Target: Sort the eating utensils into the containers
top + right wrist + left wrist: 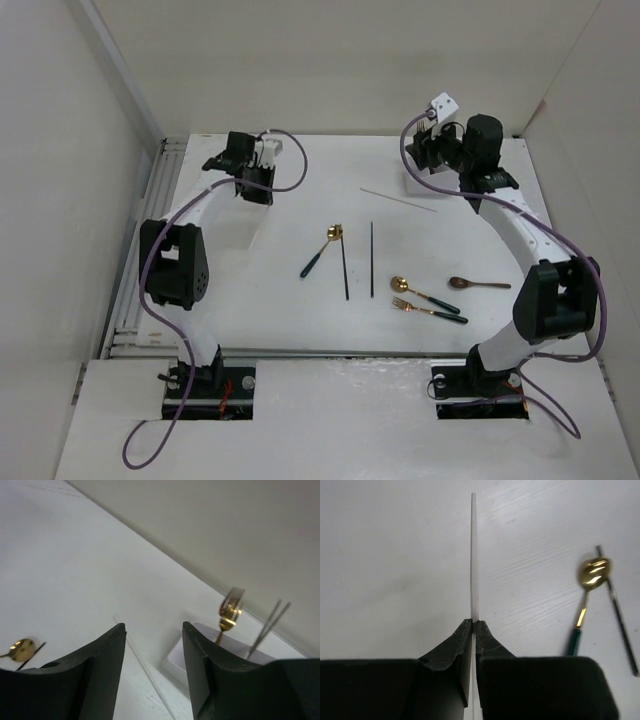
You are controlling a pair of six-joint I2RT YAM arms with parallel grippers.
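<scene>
Left wrist lens: left gripper [474, 625] is closest, jaws pinched fully together on a thin pale stick [474, 555], probably a chopstick, running out toward 12 o'clock. An end grip like this would suit dropping it in upright.

That arm sits at the table's 10 o'clock, well apart from the white holder [172, 662] at 1 o'clock. Right gripper [154, 627] hangs just beside the holder, jaws about half apart and empty.

The holder already has a gold fork [230, 611] and chopsticks [267, 625] standing in it.

Loose on the table:
- Centre: green-handled spoon [322, 250] and two dark chopsticks [345, 268].
- Toward 4 o'clock: brown spoon [480, 284], second gold spoon [425, 296] and green-handled fork [433, 311].
- Near the holder: silver chopstick [400, 200].
</scene>
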